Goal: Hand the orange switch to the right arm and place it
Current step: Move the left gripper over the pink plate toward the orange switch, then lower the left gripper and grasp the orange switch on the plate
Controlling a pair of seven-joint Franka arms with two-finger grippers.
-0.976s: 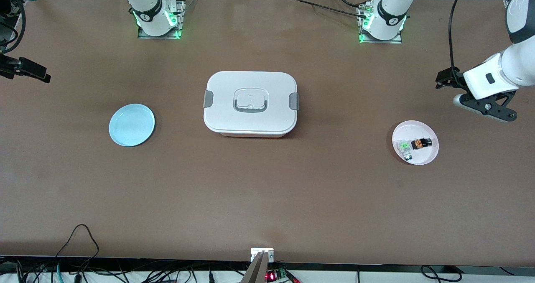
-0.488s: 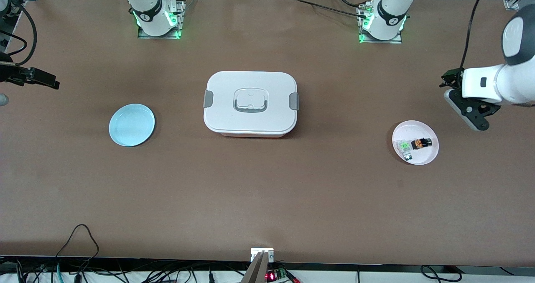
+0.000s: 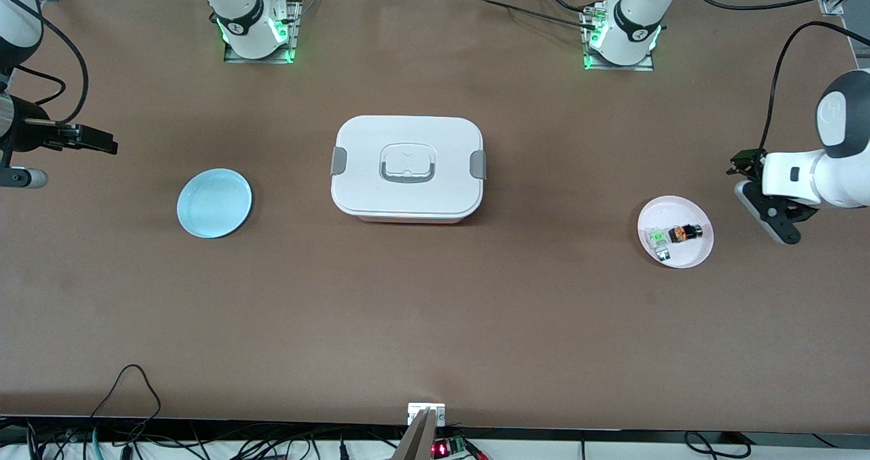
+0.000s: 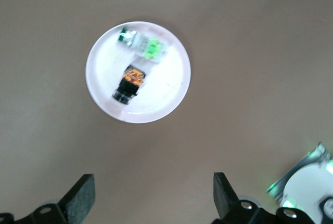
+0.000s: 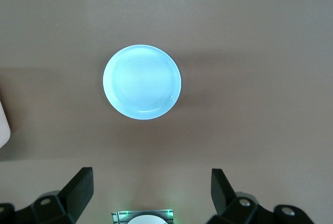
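Front view: a white lidded rectangular box [image 3: 407,168] sat mid-surface [image 3: 435,310], between a round light-blue plate [image 3: 214,203] and a round pink plate [image 3: 675,232] holding the black-bodied orange switch [image 3: 683,233] beside a clear-and-green component [image 3: 658,238].

Left wrist view: the left gripper [image 4: 151,203] hung spread wide, empty, above bare surface near the pink plate.

Right wrist view: the right gripper [image 5: 151,199] hung spread wide, empty, near the blue plate.

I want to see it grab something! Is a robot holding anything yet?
No. Both grippers are open and empty. The orange switch lies on the pink plate; left gripper, right gripper.

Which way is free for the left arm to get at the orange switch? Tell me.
Probably from above: the orange switch lies uncovered in the pink plate, the left end effector is open. The green component lies close beside it.
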